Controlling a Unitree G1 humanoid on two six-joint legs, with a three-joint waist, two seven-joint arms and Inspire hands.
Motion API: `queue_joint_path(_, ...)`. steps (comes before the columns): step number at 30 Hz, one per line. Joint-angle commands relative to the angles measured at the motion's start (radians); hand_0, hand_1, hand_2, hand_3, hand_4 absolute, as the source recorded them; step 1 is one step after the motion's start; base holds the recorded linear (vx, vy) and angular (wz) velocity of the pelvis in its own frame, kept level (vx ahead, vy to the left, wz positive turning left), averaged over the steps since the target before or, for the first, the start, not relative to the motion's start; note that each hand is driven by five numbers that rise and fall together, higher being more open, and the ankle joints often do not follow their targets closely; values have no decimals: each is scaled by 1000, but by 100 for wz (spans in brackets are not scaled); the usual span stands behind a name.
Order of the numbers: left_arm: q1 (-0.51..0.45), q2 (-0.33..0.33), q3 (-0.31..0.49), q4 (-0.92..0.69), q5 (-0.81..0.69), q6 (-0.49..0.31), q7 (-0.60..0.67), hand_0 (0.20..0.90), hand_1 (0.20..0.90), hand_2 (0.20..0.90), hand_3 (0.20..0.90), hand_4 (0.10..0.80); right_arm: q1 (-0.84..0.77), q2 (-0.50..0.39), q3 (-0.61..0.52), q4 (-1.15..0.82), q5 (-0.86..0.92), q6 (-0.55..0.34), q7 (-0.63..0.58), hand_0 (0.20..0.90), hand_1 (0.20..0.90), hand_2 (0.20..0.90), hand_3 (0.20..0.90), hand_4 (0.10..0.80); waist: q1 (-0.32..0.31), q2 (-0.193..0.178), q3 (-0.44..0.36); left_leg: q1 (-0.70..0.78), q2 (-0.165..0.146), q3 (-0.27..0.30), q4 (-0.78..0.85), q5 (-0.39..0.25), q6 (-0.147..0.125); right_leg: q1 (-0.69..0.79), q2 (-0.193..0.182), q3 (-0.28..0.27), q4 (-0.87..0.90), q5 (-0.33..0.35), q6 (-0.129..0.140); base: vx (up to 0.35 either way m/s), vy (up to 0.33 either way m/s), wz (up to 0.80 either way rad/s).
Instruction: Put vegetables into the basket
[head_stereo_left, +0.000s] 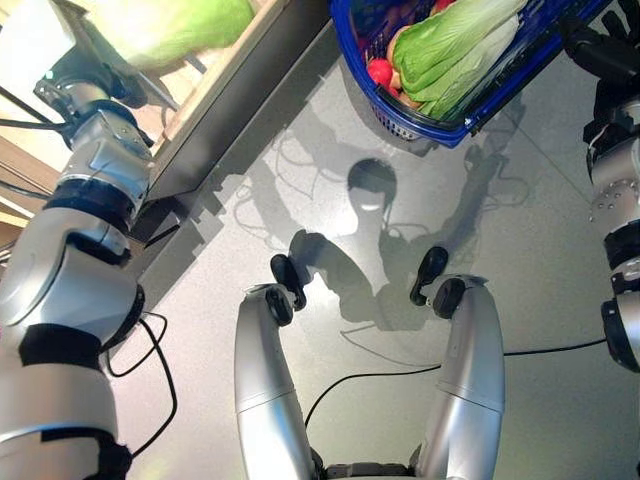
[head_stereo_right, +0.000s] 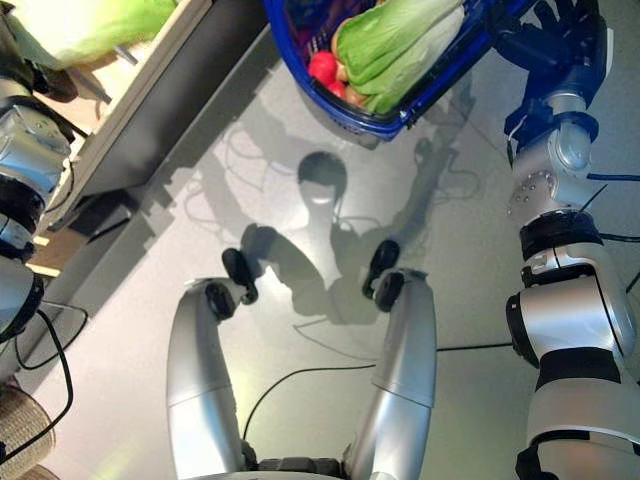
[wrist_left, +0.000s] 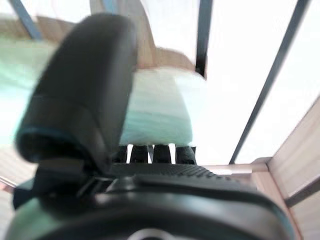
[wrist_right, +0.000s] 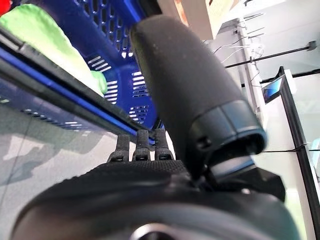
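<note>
A blue plastic basket (head_stereo_left: 420, 128) hangs over the grey floor at the upper right. It holds a long green leafy vegetable (head_stereo_left: 455, 48) and a small red one (head_stereo_left: 380, 72). My right hand (head_stereo_right: 560, 40) is open beside the basket's rim. At the upper left, a pale green cabbage (head_stereo_left: 170, 28) lies on the wooden shelf. My left hand (wrist_left: 75, 100) is closing on the cabbage (wrist_left: 155, 110), thumb on one side and fingers on the other.
The wooden shelf with a dark front edge (head_stereo_left: 230, 95) runs diagonally along the left. Thin dark rack bars (wrist_left: 270, 85) rise beside the cabbage. A woven object (head_stereo_right: 20, 430) sits at the lower left on the floor.
</note>
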Motion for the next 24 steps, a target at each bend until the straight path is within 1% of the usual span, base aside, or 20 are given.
queue_joint_path(1, -68, 104, 43, 52, -4, -16, 14, 300, 300, 300, 300, 400, -40, -64, -79, -61, 41, -139, 55, 900, 900, 900, 900, 800, -7, -36, -6, 112, 16, -12, -44, -72, -58, 117, -21, 5, -100, 51, 54, 0, 0, 0)
queue_joint_path(5, -33, 117, 67, 45, 0, -31, -17, 300, 300, 300, 300, 400, -6, -56, -105, -83, 78, -110, 79, 900, 900, 900, 900, 800, -10, -32, -6, 209, 22, 10, -73, -70, -63, 211, -11, 1, -132, 48, 51, 19, -2, -1)
queue_joint_path(7, 3, 125, 97, 48, -15, -67, -30, 300, 300, 300, 300, 400, 24, -49, -124, -93, 96, -90, 103, 900, 900, 900, 900, 800, -12, -30, -6, 290, 23, 26, -106, -63, -67, 288, -4, 0, -157, 42, 50, 51, 3, -2)
queue_joint_path(9, 19, 132, 105, 45, -28, -83, -42, 300, 300, 300, 300, 400, 41, -46, -128, -104, 89, -87, 113, 900, 900, 900, 900, 800, -13, -28, -6, 333, 24, 35, -128, -56, -70, 329, 0, -2, -174, 42, 50, 51, 3, -6)
queue_joint_path(10, 39, 139, 127, 38, -28, -101, -58, 300, 300, 300, 300, 400, 62, -45, -138, -118, 82, -83, 126, 900, 900, 900, 900, 800, -14, -26, -6, 379, 25, 41, -149, -50, -71, 372, 2, 0, -192, 42, 49, 59, -12, -7)
queue_joint_path(12, 69, 148, 156, 28, -72, -129, -78, 300, 300, 300, 300, 400, 90, -41, -149, -134, 68, -82, 137, 900, 900, 900, 900, 800, -14, -26, -6, 429, 27, 49, -174, -42, -73, 421, 2, 0, -213, 44, 48, 76, -46, -5)
queue_joint_path(13, 102, 158, 197, 26, -136, -166, -101, 300, 300, 300, 300, 400, 118, -35, -160, -161, 52, -67, 138, 900, 900, 900, 900, 800, -15, -28, -7, 482, 29, 58, -195, -35, -75, 475, 4, -3, -232, 43, 44, 83, -52, -3)
queue_joint_path(14, 115, 160, 210, 24, -158, -176, -110, 300, 300, 300, 300, 400, 126, -32, -161, -170, 48, -63, 136, 900, 900, 900, 900, 800, -15, -29, -7, 498, 29, 62, -204, -32, -75, 491, 5, -5, -240, 44, 43, 131, -47, -4)
queue_joint_path(15, 170, 155, 274, 18, -208, -234, -143, 300, 300, 300, 300, 400, 165, -13, -172, -192, 37, -42, 147, 900, 900, 900, 900, 800, -15, -31, -31, 558, 28, 78, -239, -23, -73, 549, 4, -16, -268, 43, 37, 112, -41, -3)
queue_joint_path(16, 197, 154, 297, 10, -233, -254, -162, 300, 300, 300, 300, 400, 185, -5, -176, -206, 37, -31, 150, 900, 900, 900, 900, 800, -16, -32, -40, 585, 25, 84, -255, -19, -72, 576, 4, -20, -283, 44, 34, 163, -59, -4)
queue_joint_path(17, 241, 149, 340, -11, -269, -289, -187, 300, 300, 300, 300, 400, 224, 10, -186, -237, 41, -14, 158, 900, 900, 900, 900, 800, -16, -34, -60, 634, 18, 95, -286, -9, -68, 623, 4, -31, -313, 48, 32, 119, -60, 0)
queue_joint_path(19, 302, 136, 390, -43, -329, -337, -214, 300, 300, 300, 300, 400, 277, 33, -198, -273, 38, -6, 173, 900, 900, 900, 900, 800, -15, -39, -79, 690, 5, 103, -329, 3, -66, 681, 3, -47, -350, 54, 32, 126, -68, 2)
queue_joint_path(20, 344, 121, 428, -72, -344, -355, -235, 300, 300, 300, 300, 400, 314, 56, -207, -299, 40, 5, 179, 900, 900, 900, 900, 800, -10, -45, -102, 741, -11, 109, -365, 9, -62, 735, 3, -66, -386, 57, 34, 139, -71, 9)
queue_joint_path(21, 376, 110, 451, -93, -362, -373, -251, 300, 300, 300, 300, 400, 340, 77, -209, -319, 43, 18, 187, 900, 900, 900, 900, 800, -9, -48, -113, 777, -21, 114, -394, 15, -59, 773, 4, -78, -414, 60, 36, 158, -96, 17)
queue_joint_path(22, 426, 80, 482, -134, -368, -402, -266, 300, 300, 300, 300, 400, 378, 115, -208, -351, 66, 49, 215, 900, 900, 900, 900, 800, -2, -55, -131, 829, -38, 115, -441, 25, -57, 831, 9, -96, -460, 65, 39, 87, -77, 16)
queue_joint_path(23, 436, 75, 487, -143, -370, -409, -268, 300, 300, 300, 300, 400, 384, 121, -206, -356, 66, 56, 218, 900, 900, 900, 900, 800, -2, -56, -134, 841, -41, 116, -452, 28, -56, 844, 10, -100, -470, 66, 39, 86, -93, 13)
queue_joint_path(24, 467, 56, 500, -172, -390, -427, -285, 300, 300, 300, 300, 400, 404, 147, -198, -374, 66, 78, 227, 900, 900, 900, 900, 800, 2, -59, -152, 886, -51, 128, -495, 37, -55, 891, 20, -115, -513, 69, 40, 49, -73, 5)
